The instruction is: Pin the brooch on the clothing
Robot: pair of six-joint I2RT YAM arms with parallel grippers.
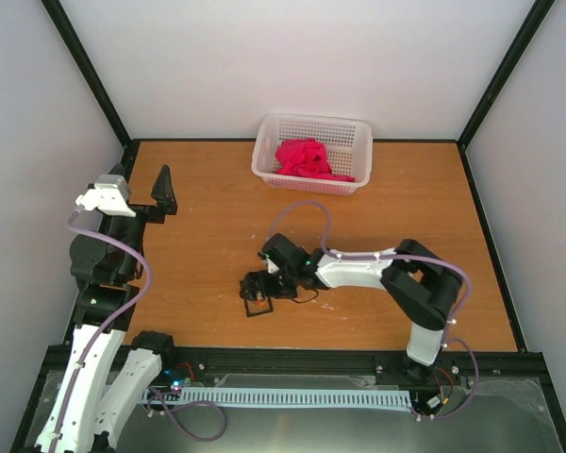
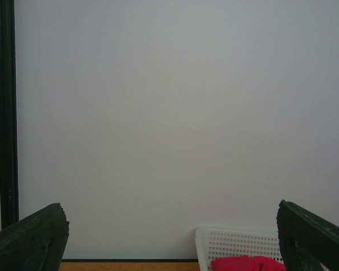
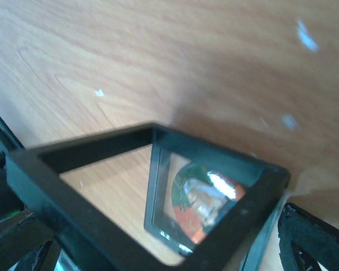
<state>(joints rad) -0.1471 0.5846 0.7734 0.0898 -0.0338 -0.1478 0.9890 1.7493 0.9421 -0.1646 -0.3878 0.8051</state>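
Left of centre in the top view, the right end effector (image 1: 258,289) is reaching low over a small black frame case (image 1: 258,307) on the wooden surface (image 1: 217,189), fingers spread. The brooch (image 3: 206,199) is sitting inside this open case. At far left, the left end effector (image 1: 149,202) is hanging raised, spread and empty. At upper centre, a white perforated basket (image 1: 263,156) is holding the crumpled red T-shirt (image 1: 307,159).

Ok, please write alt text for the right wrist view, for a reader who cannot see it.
A small black frame-like case lies open on the wooden table, a round orange, green and white brooch inside it. The right pincer is open, one dark tip at each bottom corner.
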